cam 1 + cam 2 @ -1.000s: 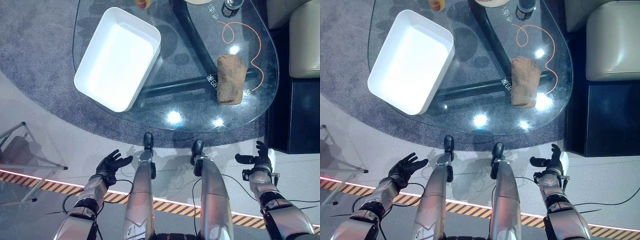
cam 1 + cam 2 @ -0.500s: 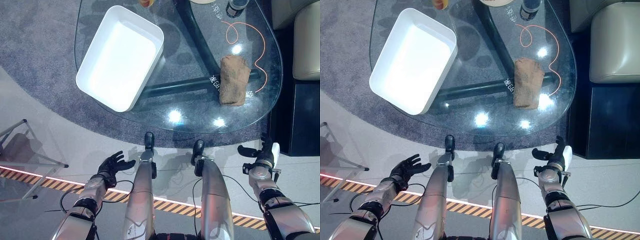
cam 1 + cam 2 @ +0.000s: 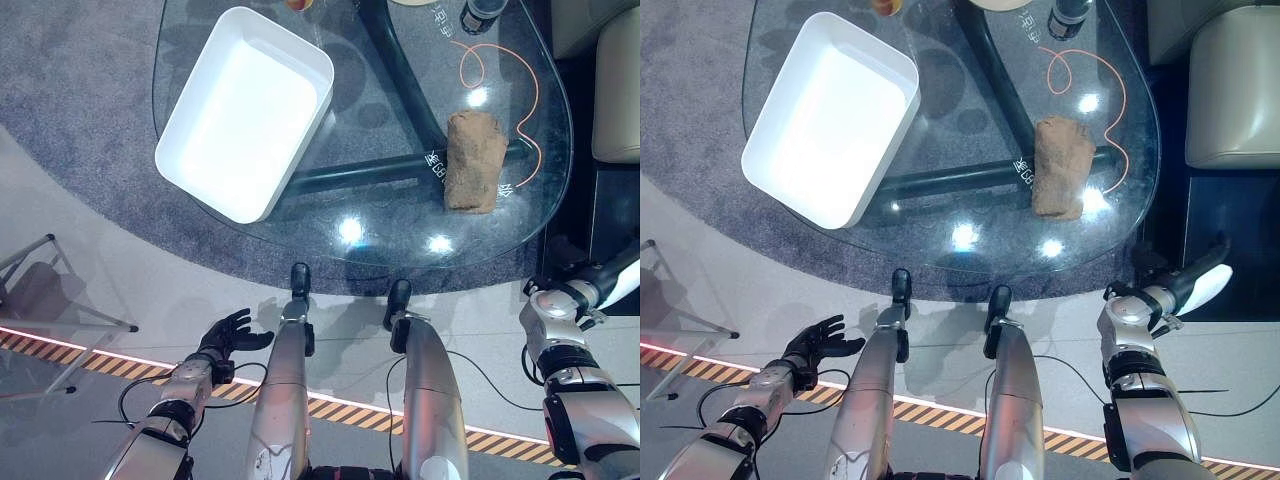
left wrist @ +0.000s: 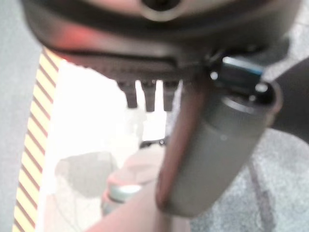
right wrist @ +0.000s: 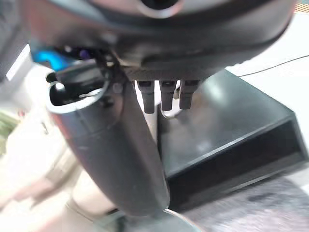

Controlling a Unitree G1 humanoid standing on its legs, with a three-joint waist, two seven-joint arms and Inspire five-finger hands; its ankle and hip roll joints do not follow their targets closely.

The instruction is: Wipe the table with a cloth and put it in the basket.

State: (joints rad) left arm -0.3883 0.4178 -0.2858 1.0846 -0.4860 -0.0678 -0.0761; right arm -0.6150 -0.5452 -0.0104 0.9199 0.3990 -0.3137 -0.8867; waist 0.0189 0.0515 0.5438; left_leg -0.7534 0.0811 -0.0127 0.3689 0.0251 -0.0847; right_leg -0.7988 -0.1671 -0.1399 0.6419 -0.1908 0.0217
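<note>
A brown folded cloth lies on the right side of the glass table. The basket, a white rectangular tub, stands empty on the table's left side. My left hand hangs low over the floor, well short of the table, fingers spread and open. My right hand is out to the right by the black base, below and right of the cloth, with straight fingers and a white-covered back. Neither hand holds anything.
An orange cord loops on the glass behind the cloth, with a dark bottle and an orange cup at the far edge. A beige sofa on a black base stands right. A folding stand is left.
My right hand has swung outward to the right, toward the black base. My left hand has moved only slightly, at the same height. The cloth and tub lie as before; the camera shifted slightly.
</note>
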